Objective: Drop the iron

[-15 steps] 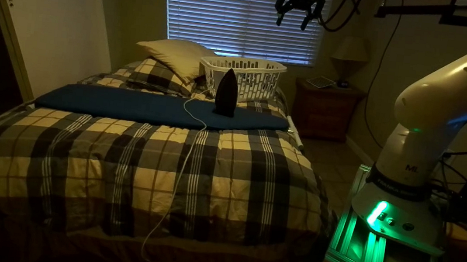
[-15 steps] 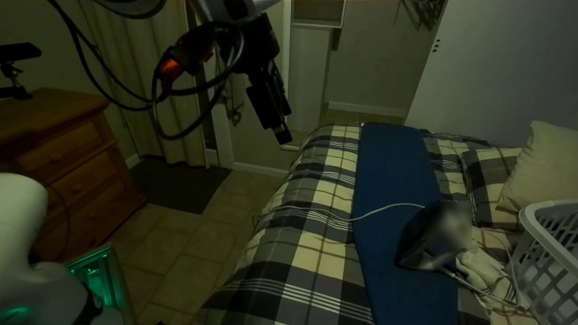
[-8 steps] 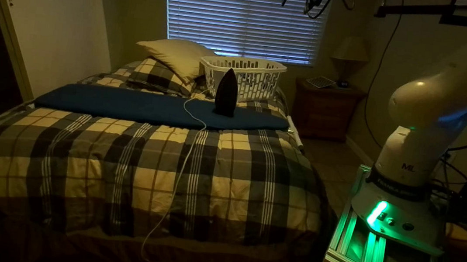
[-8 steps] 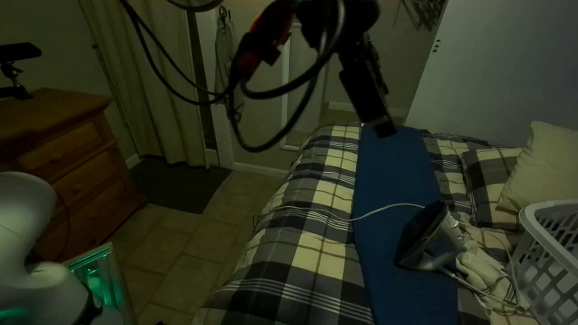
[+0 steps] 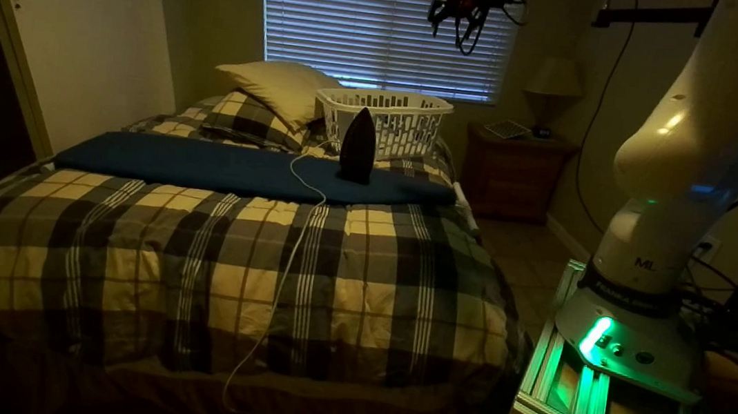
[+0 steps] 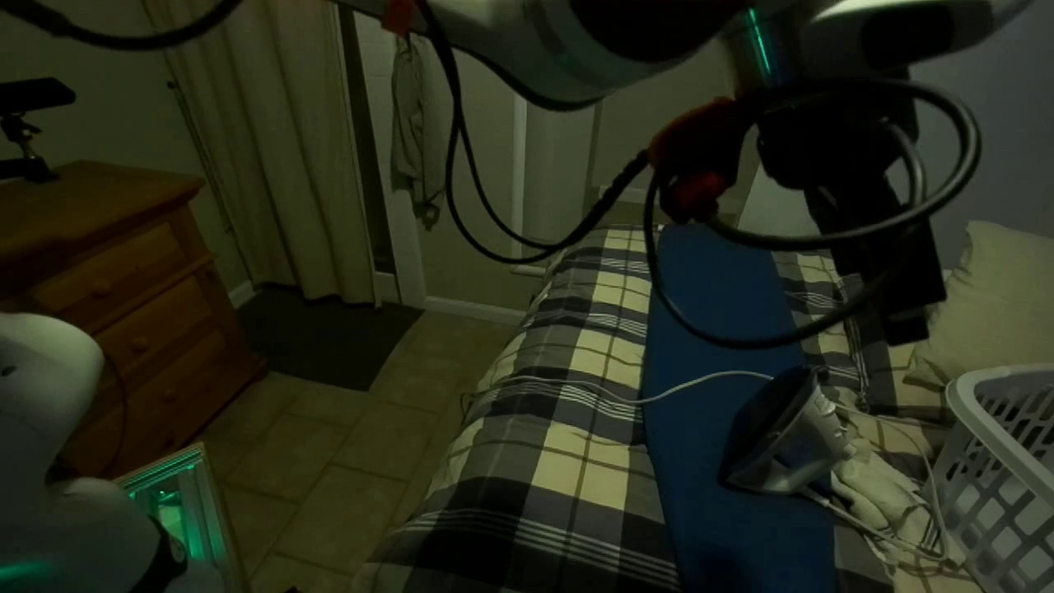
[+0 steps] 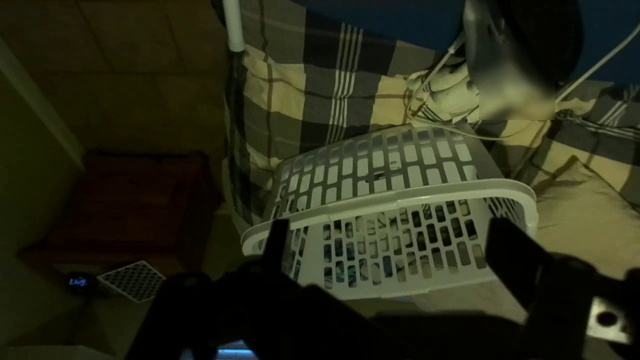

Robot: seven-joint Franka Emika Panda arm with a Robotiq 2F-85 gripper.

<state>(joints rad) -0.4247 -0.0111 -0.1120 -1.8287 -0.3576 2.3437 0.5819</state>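
Dark iron (image 5: pixel 358 147), long axis near upright in exterior view; wrist view: iron upper right, pincer (image 7: pixel 389 232) lower middle, apart from it, spread, grasping nothing.

In an exterior view, the big white arm (image 5: pixel 714 107) stands up from its base (image 5: pixel 646 336), where a green light (image 5: pixel 596 336) glows. It bends at a fat round joint (image 5: pixel 651 166) and goes up past the top edge of that view. In an exterior view the forearm (image 6: pixel 515 41) goes across the top, with the wrist (image 6: pixel 819 49) high up at its end. Under the wrist hangs the gripper (image 7: pixel 390 232), pointing down and leaning a little. Seen from the wrist, its two dark fingers (image 7: pixel 276 245) are spread wide apart, one on each side.
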